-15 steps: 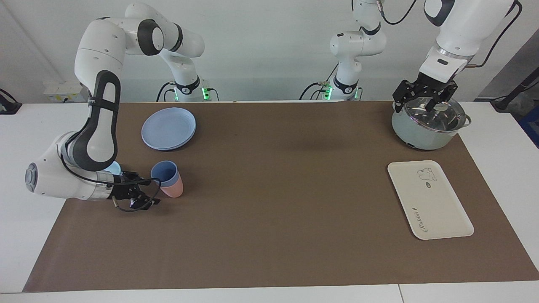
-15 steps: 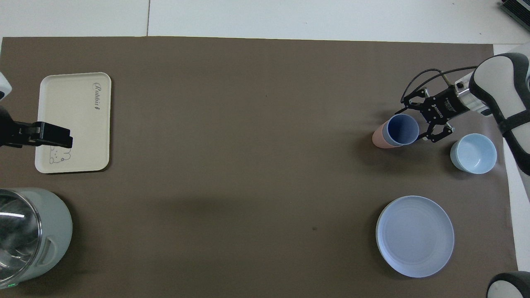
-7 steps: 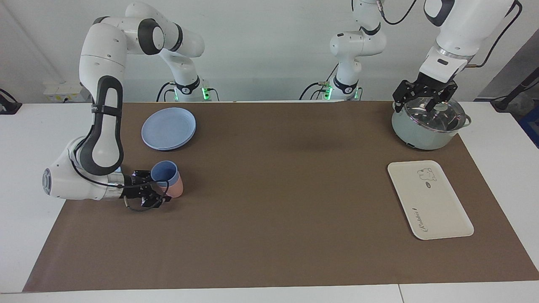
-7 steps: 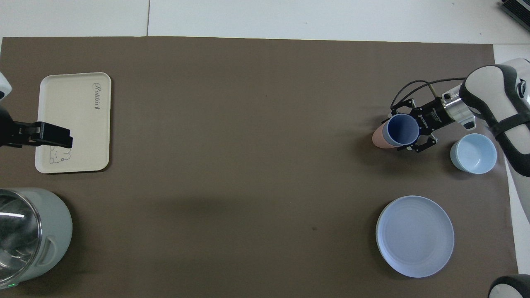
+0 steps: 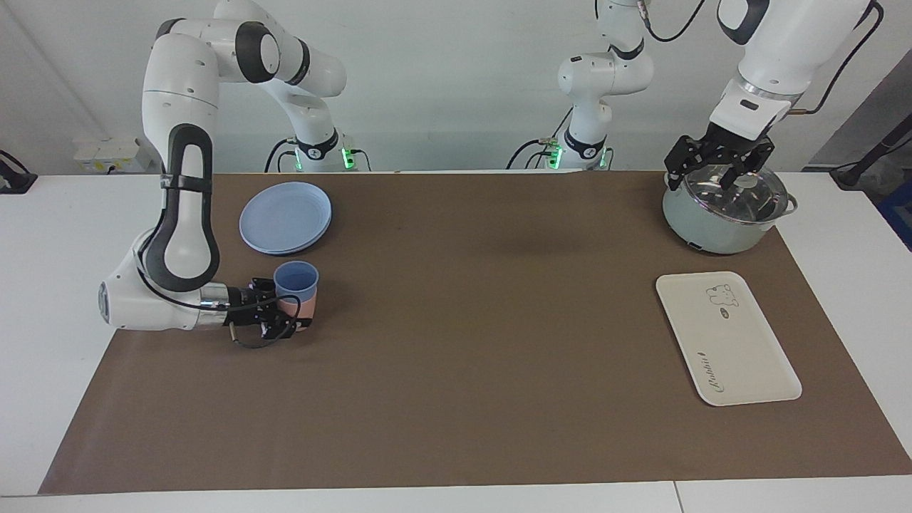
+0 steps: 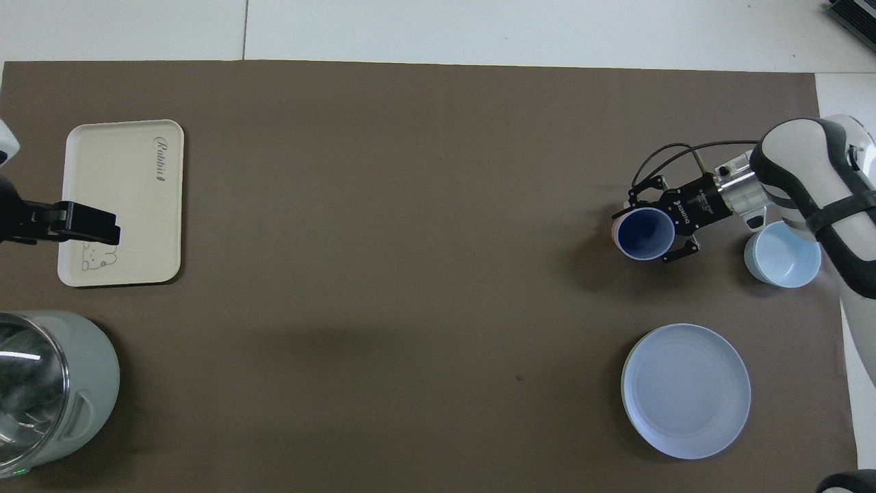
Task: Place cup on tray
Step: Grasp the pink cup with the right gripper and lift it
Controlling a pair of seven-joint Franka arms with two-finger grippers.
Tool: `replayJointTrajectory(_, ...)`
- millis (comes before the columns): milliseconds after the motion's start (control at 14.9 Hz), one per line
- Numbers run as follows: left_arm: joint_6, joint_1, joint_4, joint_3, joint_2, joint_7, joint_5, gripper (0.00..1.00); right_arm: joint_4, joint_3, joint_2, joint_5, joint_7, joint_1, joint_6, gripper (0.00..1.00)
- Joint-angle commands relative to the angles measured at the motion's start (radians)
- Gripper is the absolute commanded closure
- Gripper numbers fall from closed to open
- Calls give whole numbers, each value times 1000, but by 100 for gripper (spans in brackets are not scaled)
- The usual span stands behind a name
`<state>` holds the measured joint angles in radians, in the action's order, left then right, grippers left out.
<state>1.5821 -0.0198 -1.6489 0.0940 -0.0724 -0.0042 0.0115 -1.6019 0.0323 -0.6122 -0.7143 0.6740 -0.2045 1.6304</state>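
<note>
- Sitting inside a pink cup (image 5: 306, 308), the blue cup (image 5: 296, 278) is small, w/ no handle, wider at the top; its open mouth is dark blue when seen from above (image 6: 643, 233).
- Both cups stand on the brown mat (image 5: 456, 342) toward the right arm's end of the table, farther from the robots than the round blue plate (image 5: 286, 216) and just beside a light blue bowl (image 6: 782, 254).
- Tray (image 5: 727, 338) is flat, cream-white, w/ round corners, a little bear and curly writing. It lies well apart from the cups, toward the left arm's end.
- Right arm bends down low; its forearm lies nearly flat just above the mat, pointing at the cups from the side.
- Right gripper (image 5: 285, 313) is closing its fingers around the stacked cups, one finger on each side. Fingers sit at the pink part, so can't tell which cup they will press.
- Left arm waits, reaching down from up high.
- Left gripper (image 5: 716, 167) hangs wide open over the tray, holding nothing.
</note>
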Motion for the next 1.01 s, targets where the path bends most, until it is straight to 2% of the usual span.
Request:
replayJointTrajectory(0,9,-6,-32,1,-30,-8,13,0,-91,3,83,-77,25,22,5,100)
replayJointTrajectory(201,9,-6,-32,1,-30,-8,13,0,-102,3,141,-96,96,65,-3,100)
replayJointTrajectory(470,9,-6,-32,1,-30,-8,13,0,-96,3,236,-94,339,157,22,100)
replayJointTrajectory(940,9,-6,-32,1,-30,-8,13,0,-76,6,333,-80,692,332,146,100)
